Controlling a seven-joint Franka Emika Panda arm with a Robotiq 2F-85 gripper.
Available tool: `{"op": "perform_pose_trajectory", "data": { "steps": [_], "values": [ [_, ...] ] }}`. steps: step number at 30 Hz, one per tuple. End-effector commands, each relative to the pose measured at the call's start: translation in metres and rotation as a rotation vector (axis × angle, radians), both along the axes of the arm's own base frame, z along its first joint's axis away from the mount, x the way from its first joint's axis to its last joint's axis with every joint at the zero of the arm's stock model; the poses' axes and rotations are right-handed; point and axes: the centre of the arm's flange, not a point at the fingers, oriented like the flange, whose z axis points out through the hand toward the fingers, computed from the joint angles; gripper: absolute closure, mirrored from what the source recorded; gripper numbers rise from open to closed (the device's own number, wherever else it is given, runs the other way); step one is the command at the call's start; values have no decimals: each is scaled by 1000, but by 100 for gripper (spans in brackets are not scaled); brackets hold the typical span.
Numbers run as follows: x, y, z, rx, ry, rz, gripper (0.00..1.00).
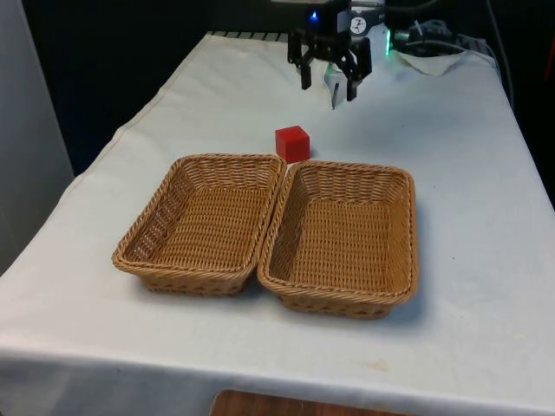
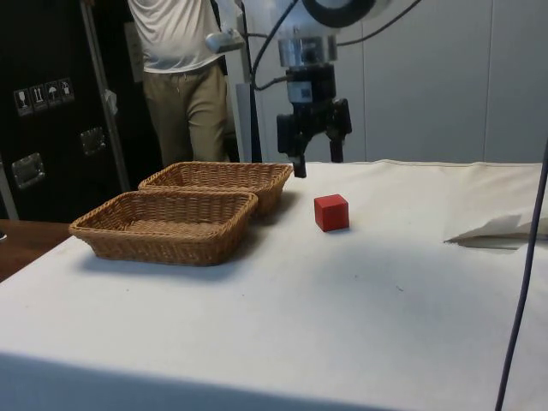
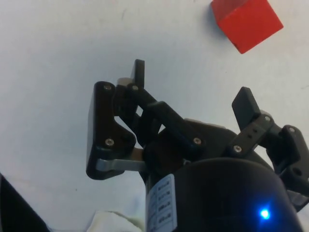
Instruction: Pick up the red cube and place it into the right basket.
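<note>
The red cube (image 1: 292, 143) (image 2: 330, 211) (image 3: 246, 21) rests on the white cloth just behind the seam between the two wicker baskets. The right basket (image 1: 343, 236) (image 2: 222, 177) holds nothing. My gripper (image 1: 329, 87) (image 2: 313, 166) (image 3: 190, 83) hangs open above the cloth, behind the cube and slightly toward the front view's right, well apart from it. Nothing is between its black fingers (image 3: 139, 72).
The left basket (image 1: 205, 221) (image 2: 165, 223) touches the right one and also holds nothing. Crumpled white cloth or paper (image 1: 438, 59) (image 2: 501, 229) lies at the far right corner. A person (image 2: 181, 77) stands beyond the table in the side view.
</note>
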Motion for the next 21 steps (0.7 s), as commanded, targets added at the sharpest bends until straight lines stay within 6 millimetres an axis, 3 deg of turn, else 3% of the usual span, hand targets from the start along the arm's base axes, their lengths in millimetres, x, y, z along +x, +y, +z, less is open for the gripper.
{"op": "perform_pose_trajectory", "data": {
  "steps": [1, 21],
  "values": [
    [-3, -3, -5, 2, -10, -14, 0],
    [-7, -27, -40, -26, 8, -115, 0]
  ]
}}
